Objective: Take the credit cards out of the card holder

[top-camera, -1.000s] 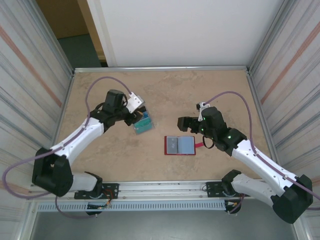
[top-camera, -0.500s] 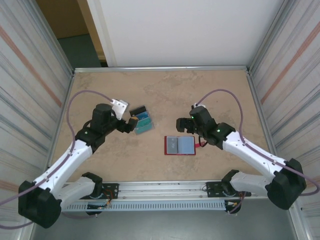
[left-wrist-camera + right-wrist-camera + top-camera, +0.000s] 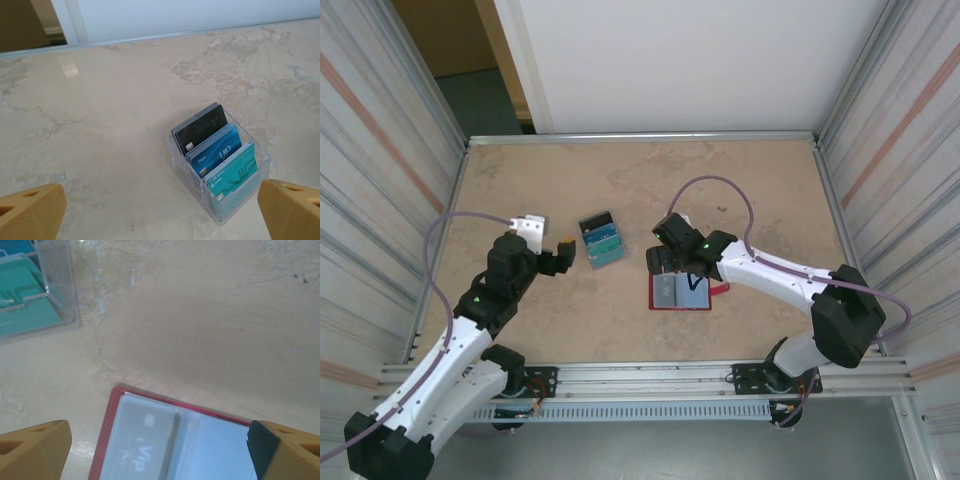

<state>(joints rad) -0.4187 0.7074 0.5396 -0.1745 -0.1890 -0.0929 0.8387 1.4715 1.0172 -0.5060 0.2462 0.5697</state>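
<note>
Right wrist view: we see the R gripper [image 3: 160, 450] spread wide w/ nothing held. Only its tan fingertips [image 3: 35, 450] show, cut off at the bottom corners, the right-hand one w/ a black pad. Directly below lies the card holder [image 3: 150, 435], open & flat. Its lower part is out of frame. It has a dark-red stitched rim & frosted blue-grey sleeves. A card in the left sleeve reads "VIP" faintly through the plastic. The other sleeve is too hazy to judge.

In the top view the R gripper [image 3: 672, 272] covers the holder's [image 3: 680, 292] 11 o'clock corner, & a small red tab [image 3: 718, 290] sticks out at 3 o'clock. The holder sits near table centre, toward 6 o'clock.

The L gripper [image 3: 160, 212] is also fully apart & empty. At 3 o'clock from it is a clear plastic box [image 3: 220, 160] w/ black, blue & teal cards standing on edge. From above, that box [image 3: 601, 240] lies at 10 o'clock from the holder, w/ the L gripper [image 3: 565, 255] just at its 9 o'clock, apart.

The table [image 3: 750, 190] is beige & marbled w/ a metal rim. Ribbed panels stand at the sides & a white board behind.
</note>
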